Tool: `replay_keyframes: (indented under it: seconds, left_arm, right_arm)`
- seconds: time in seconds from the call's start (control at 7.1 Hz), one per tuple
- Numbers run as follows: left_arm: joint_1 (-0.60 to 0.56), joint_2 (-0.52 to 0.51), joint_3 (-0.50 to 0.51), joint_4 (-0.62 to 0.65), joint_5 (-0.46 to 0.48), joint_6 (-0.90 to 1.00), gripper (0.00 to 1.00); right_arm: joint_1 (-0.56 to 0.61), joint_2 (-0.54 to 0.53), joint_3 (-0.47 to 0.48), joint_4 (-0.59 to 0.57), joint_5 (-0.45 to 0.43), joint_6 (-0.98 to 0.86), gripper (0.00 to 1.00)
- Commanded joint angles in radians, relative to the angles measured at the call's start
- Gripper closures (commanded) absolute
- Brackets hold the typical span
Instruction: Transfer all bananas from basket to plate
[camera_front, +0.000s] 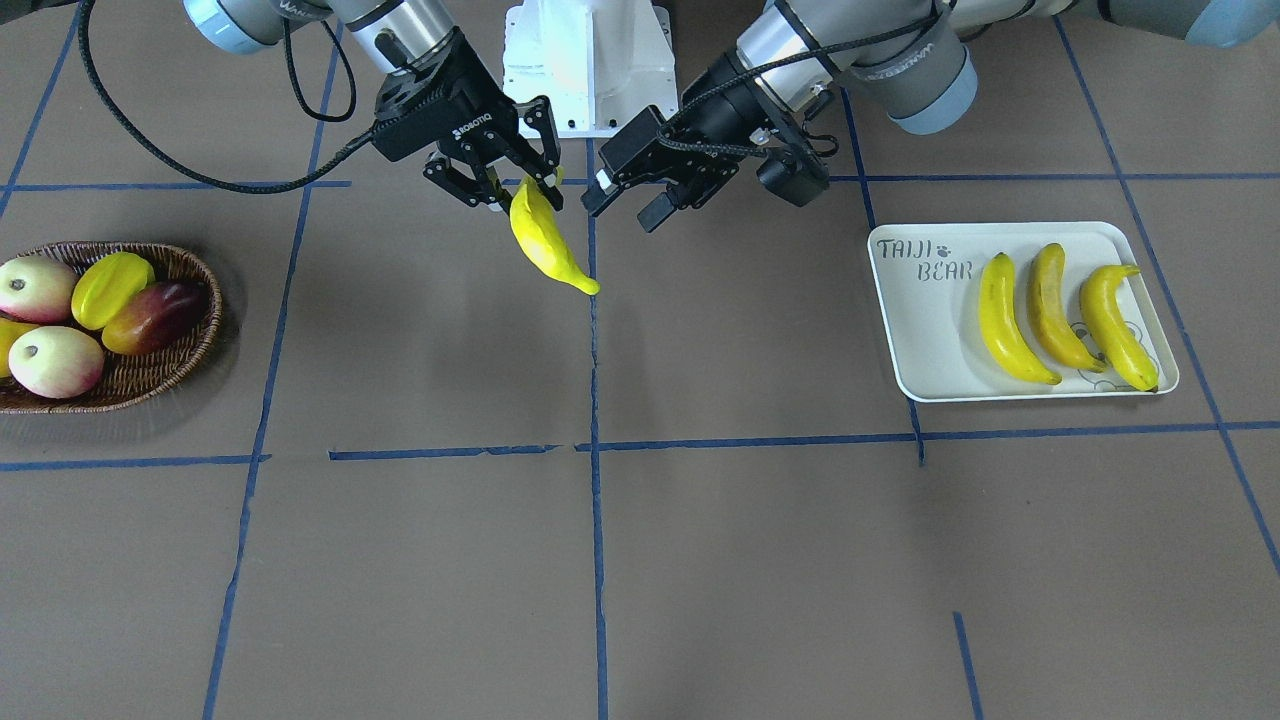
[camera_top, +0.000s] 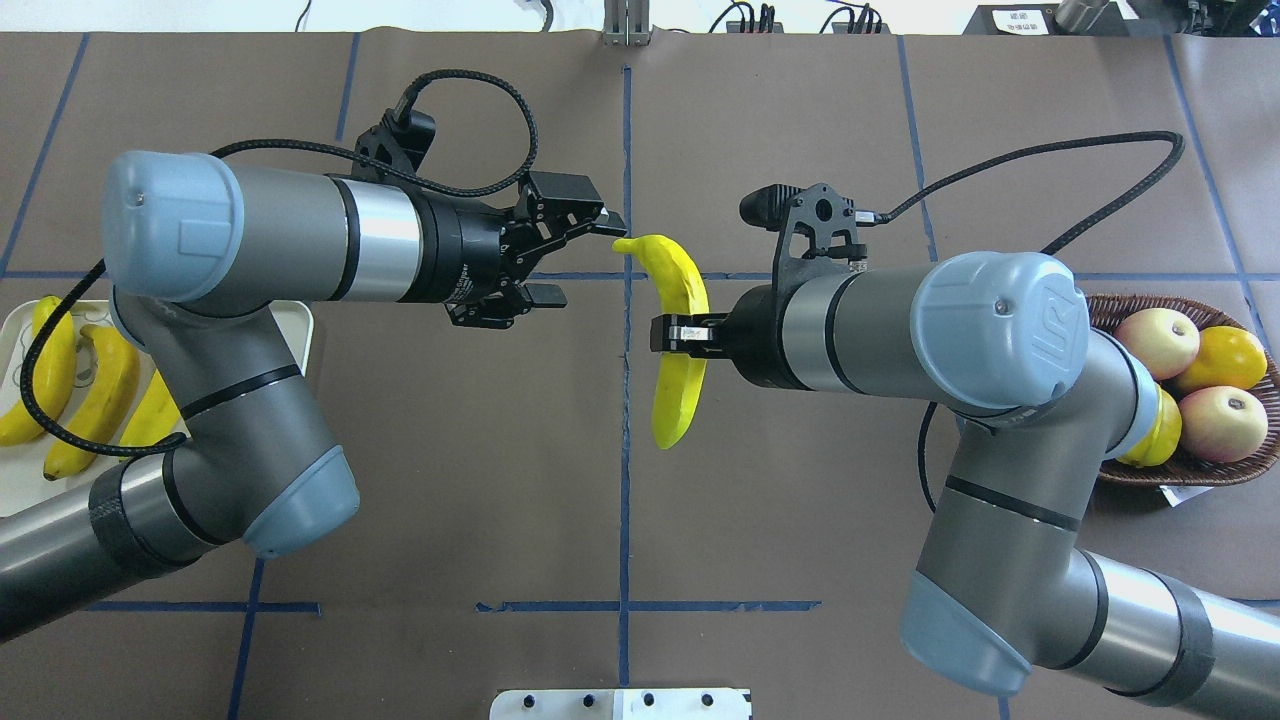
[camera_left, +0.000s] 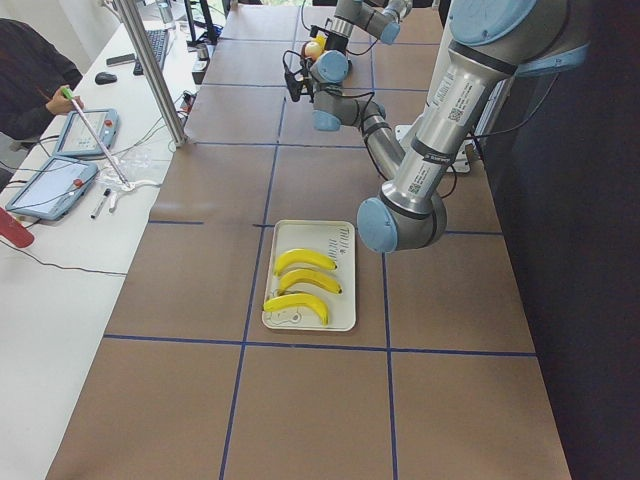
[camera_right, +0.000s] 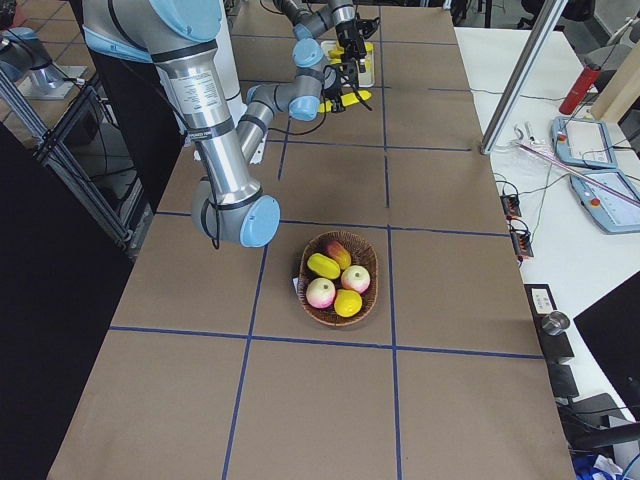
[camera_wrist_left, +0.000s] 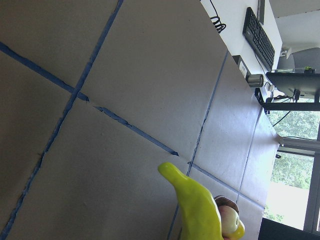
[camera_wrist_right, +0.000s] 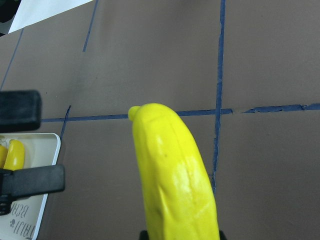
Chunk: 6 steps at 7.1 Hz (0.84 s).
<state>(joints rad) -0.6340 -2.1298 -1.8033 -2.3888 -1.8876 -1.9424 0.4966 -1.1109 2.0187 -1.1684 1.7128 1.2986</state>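
Above the table's middle, my right gripper is shut on a yellow banana held across its jaws; from the front the same banana hangs tilted below that gripper. My left gripper is open, its fingers just short of the banana's far tip, not touching. Three bananas lie side by side on the cream plate, at the left in the overhead view. The wicker basket holds no banana that I can see. The right wrist view shows the banana up close.
The basket holds apples, an oval yellow fruit and a red-and-yellow mango. The robot's white base stands at the table's edge. Blue tape lines grid the brown table. A side bench carries tablets.
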Motion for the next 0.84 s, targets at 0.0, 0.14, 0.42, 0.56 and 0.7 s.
replay_keyframes:
  seconds: [0.0,0.14,0.42,0.56,0.7]
  left_arm:
    - [0.0,-0.024,0.034,-0.001,0.013,-0.001,0.0]
    - [0.002,-0.044,0.051,0.0,0.013,-0.001,0.0]
    - [0.031,-0.052,0.055,0.003,0.013,-0.003,0.0]
    - [0.046,-0.056,0.055,0.006,0.015,-0.003,0.0]
    - [0.051,-0.065,0.056,0.008,0.015,-0.009,0.0]
  right_arm:
    - [-0.018,0.002,0.018,-0.011,-0.006,0.001,0.99]
    - [-0.019,0.003,0.02,-0.016,-0.006,0.001,0.99]
    - [-0.02,0.003,0.02,-0.016,-0.006,-0.001,0.99]
    - [-0.02,0.003,0.02,-0.016,-0.006,0.001,0.99]
    - [-0.02,0.003,0.02,-0.016,-0.006,0.001,0.99]
